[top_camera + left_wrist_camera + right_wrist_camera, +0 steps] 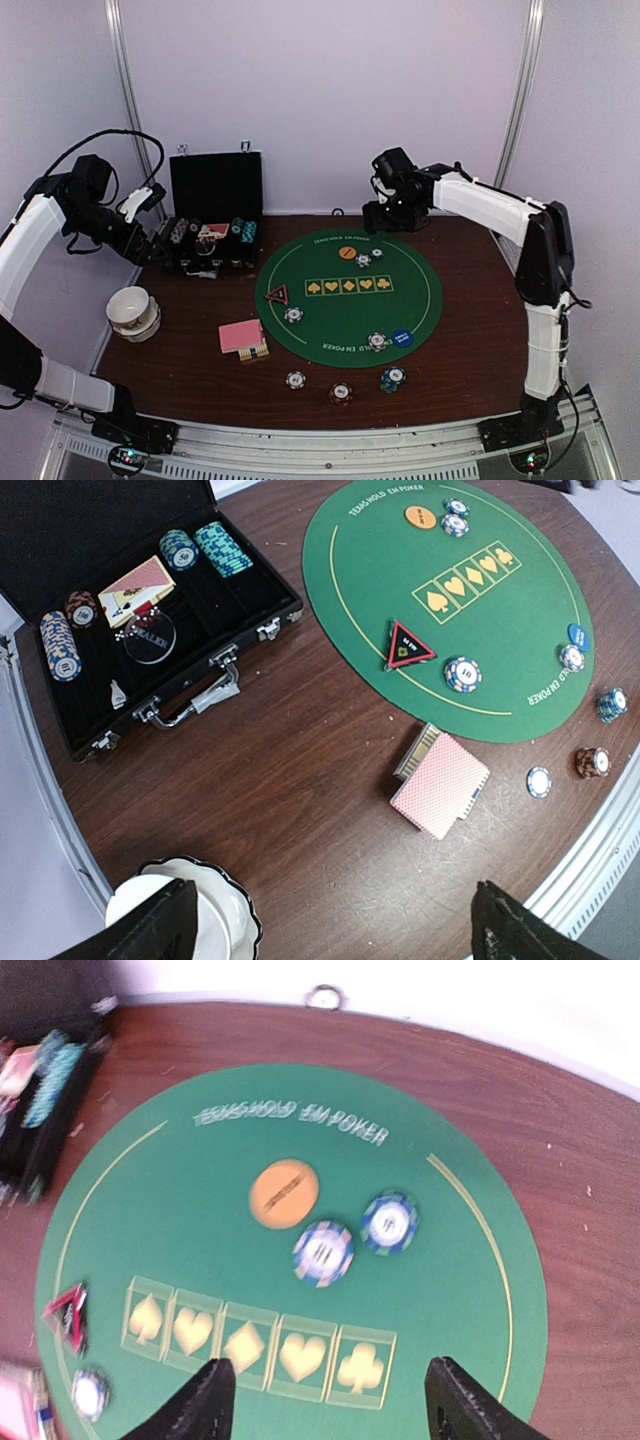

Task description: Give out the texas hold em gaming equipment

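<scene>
Your left gripper (330,925) hangs wide open and empty over the wood by the white bowl (222,910), and your right gripper (330,1400) is partly open, holding nothing, above the green mat (450,1300). The pink-backed cards (440,783) lie on the wood just off the mat's edge. The orange button (284,1194) sits on the mat beside two striped chips (323,1252), with the triangle marker (410,645) and blue button (579,635) near its rim.

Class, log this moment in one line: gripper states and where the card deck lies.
left gripper: open | right gripper: partly open, near green mat | pink-backed deck: on table beside mat
</scene>
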`<state>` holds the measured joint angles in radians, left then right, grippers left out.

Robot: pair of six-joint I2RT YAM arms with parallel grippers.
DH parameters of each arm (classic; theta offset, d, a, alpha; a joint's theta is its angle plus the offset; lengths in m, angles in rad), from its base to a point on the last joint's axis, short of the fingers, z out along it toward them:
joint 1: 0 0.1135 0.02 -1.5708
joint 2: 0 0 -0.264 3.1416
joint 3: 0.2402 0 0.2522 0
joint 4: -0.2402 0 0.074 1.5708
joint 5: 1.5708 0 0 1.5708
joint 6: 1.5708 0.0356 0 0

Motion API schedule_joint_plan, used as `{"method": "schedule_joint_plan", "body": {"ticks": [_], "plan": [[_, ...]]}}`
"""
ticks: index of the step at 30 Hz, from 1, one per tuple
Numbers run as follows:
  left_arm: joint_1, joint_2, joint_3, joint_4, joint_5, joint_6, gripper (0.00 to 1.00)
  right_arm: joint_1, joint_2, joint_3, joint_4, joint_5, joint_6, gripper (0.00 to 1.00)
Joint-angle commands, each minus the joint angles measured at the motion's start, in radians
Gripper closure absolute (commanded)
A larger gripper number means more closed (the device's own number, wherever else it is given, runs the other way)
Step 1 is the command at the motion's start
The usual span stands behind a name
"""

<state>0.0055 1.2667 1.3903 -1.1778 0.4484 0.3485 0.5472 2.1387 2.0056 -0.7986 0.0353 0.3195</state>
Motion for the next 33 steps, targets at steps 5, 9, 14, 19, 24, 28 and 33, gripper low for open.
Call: {"method": "schedule_joint_plan", "body": {"ticks": [5,9,14,19,24,28,33], "plan": [[-0.002,-0.02,0.024,0.01,0.001,0.016,0.02,0.286,-0.414,-0.572,0.03,0.125,0.044,0.27],[-0.002,-0.024,0.023,0.01,0.012,0.017,0.02,0.414,-0.553,-0.776,-0.001,0.108,0.163,0.24],[-0.002,-0.022,0.019,0.01,0.024,0.012,0.02,0.542,-0.613,-0.861,-0.08,0.108,0.272,0.18],[-0.002,-0.023,0.018,0.011,0.026,0.012,0.02,0.55,-0.623,-0.944,-0.047,0.061,0.302,0.15],[-0.002,-0.026,0.018,0.01,0.024,0.012,0.02,0.55,-0.585,-0.98,0.009,-0.005,0.282,0.15],[-0.002,-0.027,0.018,0.007,0.021,0.012,0.03,0.55,-0.554,-0.992,0.044,-0.033,0.268,0.16],[-0.002,-0.028,0.021,0.006,0.018,0.012,0.02,0.55,-0.526,-0.998,0.074,-0.073,0.258,0.19]]}}
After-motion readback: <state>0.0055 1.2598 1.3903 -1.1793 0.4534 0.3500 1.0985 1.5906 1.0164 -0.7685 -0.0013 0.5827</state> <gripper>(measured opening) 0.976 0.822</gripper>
